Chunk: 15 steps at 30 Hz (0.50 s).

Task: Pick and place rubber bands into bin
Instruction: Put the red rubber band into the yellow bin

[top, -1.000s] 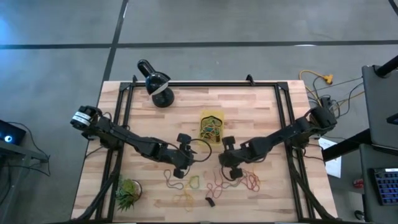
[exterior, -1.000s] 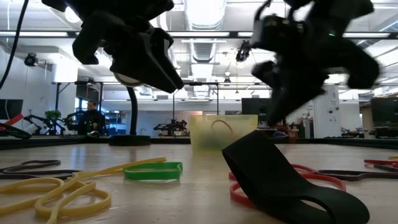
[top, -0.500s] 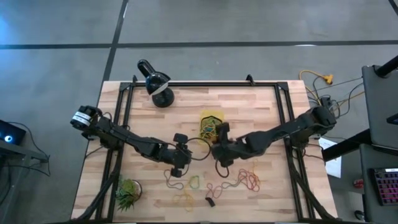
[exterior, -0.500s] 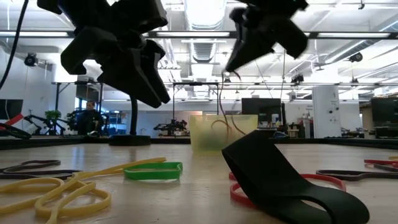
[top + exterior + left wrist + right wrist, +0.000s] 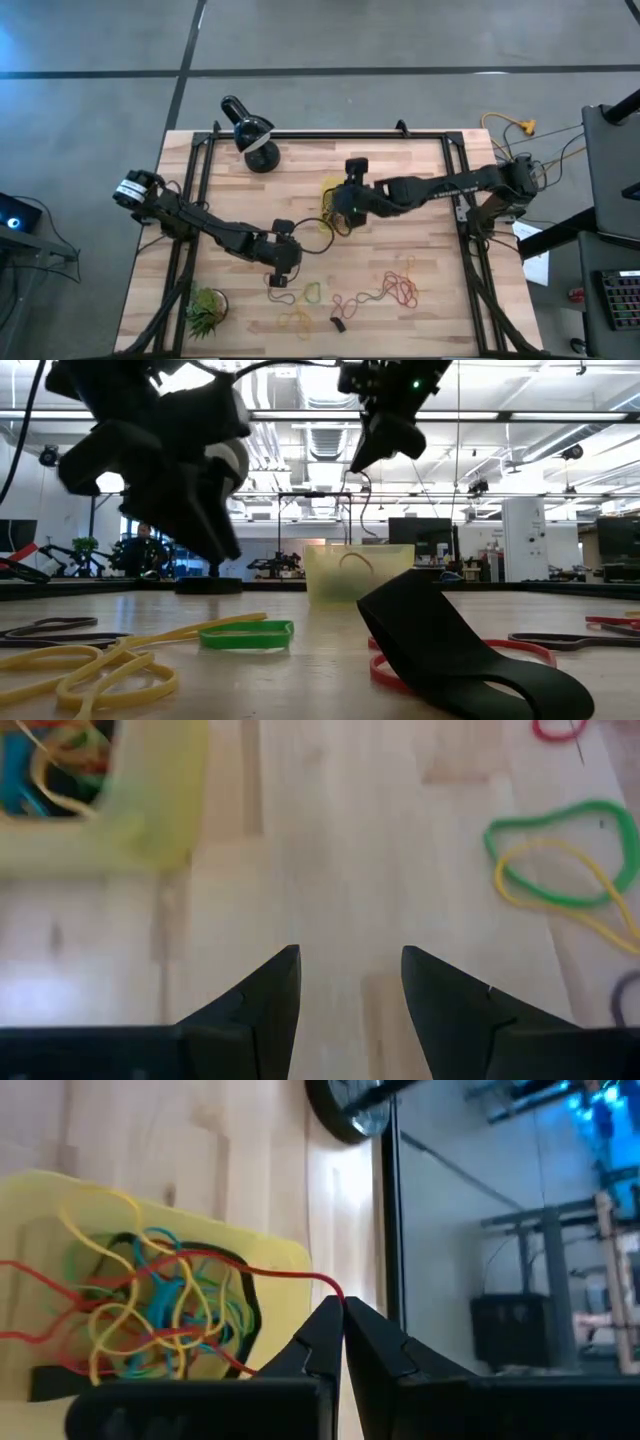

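We are holding the right gripper point(image 5: 338, 212) over the yellow bin point(image 5: 339, 200), fingers pinched shut on a red rubber band point(image 5: 290, 1275). In the right wrist view the band is trailing from the fingertips in the air above the tangle of red, yellow, blue and black bands point(image 5: 150, 1315) already inside. The bin is sitting mid-table, forward of the black domed lamp point(image 5: 252, 133).

We are hovering the left gripper point(image 5: 277, 272) low over the wood near the loose bands, jaws apart and empty. Its wrist view is showing bare table between the fingers, with a green band point(image 5: 560, 855) and a yellow band point(image 5: 570, 890) overlapping off to one side.

Still on the table: a red-orange cluster point(image 5: 400, 290), yellowish bands point(image 5: 297, 320), a green loop point(image 5: 313, 293) and a short black strip point(image 5: 337, 323). The spiky plant point(image 5: 203, 310) is standing at the near-left corner.

Risks we are noting:
- The held band is hanging in the air above the bin; releasing here may leave it draped half outside or let it spring out.
- Both grippers are working close together near the bin, so arm contact is possible.
- The overlapping green and yellow bands may come up together or slip.
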Motion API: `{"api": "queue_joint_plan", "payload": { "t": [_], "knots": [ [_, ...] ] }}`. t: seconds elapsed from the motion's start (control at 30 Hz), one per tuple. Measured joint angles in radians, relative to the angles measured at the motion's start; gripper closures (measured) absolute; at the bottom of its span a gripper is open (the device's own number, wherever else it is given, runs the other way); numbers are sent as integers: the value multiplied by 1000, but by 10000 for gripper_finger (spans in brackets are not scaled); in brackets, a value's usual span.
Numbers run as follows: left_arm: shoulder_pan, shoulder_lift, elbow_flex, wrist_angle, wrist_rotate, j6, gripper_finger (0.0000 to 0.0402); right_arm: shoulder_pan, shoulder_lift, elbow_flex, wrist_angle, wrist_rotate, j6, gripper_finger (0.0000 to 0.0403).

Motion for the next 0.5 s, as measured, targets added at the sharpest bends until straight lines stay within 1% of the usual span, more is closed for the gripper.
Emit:
{"api": "queue_joint_plan", "payload": {
  "t": [0.03, 0.1, 0.23, 0.3, 0.4, 0.5],
  "knots": [
    [-1, 0, -6, -1, 7, -12, 242, -18, 0, -1, 0, -14, 4, 394],
    [-4, 0, -15, 0, 19, -29, 242, -53, 0, -7, 0, -74, 28, 394],
    [-11, 0, -25, 1, 40, -54, 242, -120, 5, -29, 2, -281, 103, 394],
    [-15, 0, -27, 2, 41, -55, 242, -143, 15, -42, 2, -365, 122, 394],
    [-21, 0, -26, 3, 67, -73, 242, -160, 35, -58, 5, -455, 126, 384],
    [-25, 0, -22, 4, 116, -80, 242, -168, 51, -69, 7, -490, 128, 360]
  ]
}}
